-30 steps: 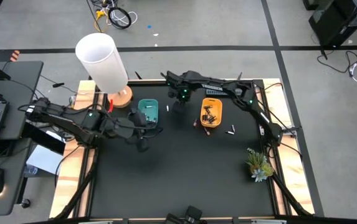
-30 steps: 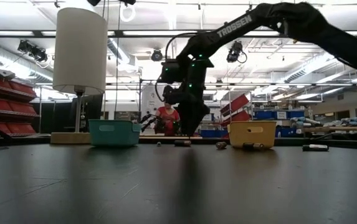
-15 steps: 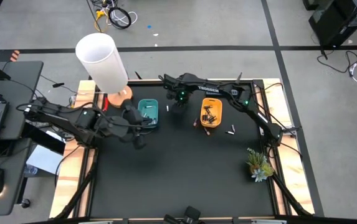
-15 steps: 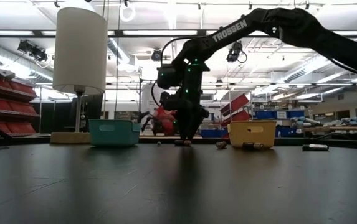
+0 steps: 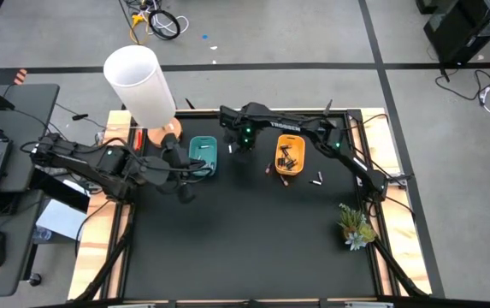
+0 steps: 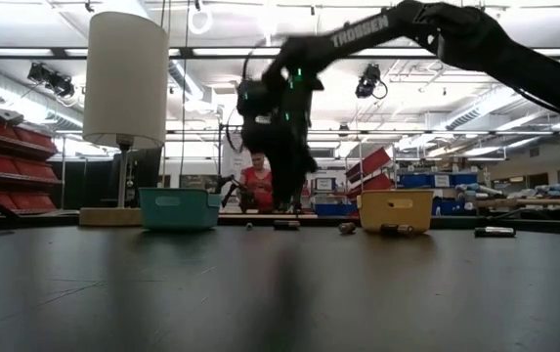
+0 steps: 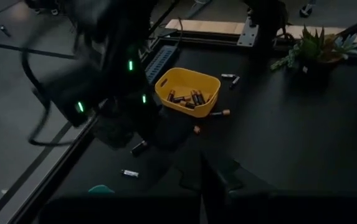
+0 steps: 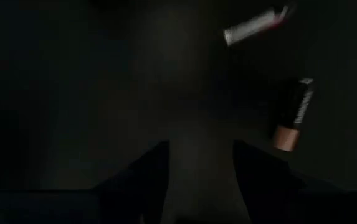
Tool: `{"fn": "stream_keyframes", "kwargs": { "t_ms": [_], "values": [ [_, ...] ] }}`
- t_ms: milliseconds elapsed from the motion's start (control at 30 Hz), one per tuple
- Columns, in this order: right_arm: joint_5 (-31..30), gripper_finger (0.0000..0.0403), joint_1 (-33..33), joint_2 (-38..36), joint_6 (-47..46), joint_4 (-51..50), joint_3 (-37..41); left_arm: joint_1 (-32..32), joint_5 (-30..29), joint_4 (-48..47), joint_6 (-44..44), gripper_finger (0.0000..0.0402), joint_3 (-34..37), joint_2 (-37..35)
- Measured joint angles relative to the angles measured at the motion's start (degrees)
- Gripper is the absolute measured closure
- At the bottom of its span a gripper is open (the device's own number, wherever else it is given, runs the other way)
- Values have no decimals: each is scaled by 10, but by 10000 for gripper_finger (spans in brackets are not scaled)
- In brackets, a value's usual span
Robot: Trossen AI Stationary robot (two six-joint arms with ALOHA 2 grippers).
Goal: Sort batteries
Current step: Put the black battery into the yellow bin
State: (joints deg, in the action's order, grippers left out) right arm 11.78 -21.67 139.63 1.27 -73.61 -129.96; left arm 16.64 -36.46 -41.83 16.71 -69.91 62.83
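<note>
Dark right gripper [image 5: 241, 147] low between trays, jaws apart.

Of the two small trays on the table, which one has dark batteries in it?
The yellow tray: dark, copper-ended batteries lie inside it. The teal tray shows none of these.

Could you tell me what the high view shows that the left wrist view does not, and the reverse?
Only the high view shows the white lamp, the whole teal tray and the left gripper beside it. The left wrist view gives a closer look at individual dark batteries in the tray and a loose silver one. Both show the yellow tray, the plant and the right arm.
</note>
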Motion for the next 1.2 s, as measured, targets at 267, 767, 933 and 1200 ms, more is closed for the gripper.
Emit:
{"fn": "stream_keyframes", "kwargs": {
  "t_ms": [267,767,933,1200],
  "values": [
    [-47,223,-1,-46,-56,-9,-26,-12,17,-16,1,395,5,10],
    [-169,242,7,-334,-104,50,155,-296,426,183,-147,395,181,83],
    [-182,242,23,-417,-140,102,252,-355,454,189,-197,392,147,185],
    [-168,243,32,-516,-201,149,379,-419,469,197,-289,316,54,346]
  ]
}}
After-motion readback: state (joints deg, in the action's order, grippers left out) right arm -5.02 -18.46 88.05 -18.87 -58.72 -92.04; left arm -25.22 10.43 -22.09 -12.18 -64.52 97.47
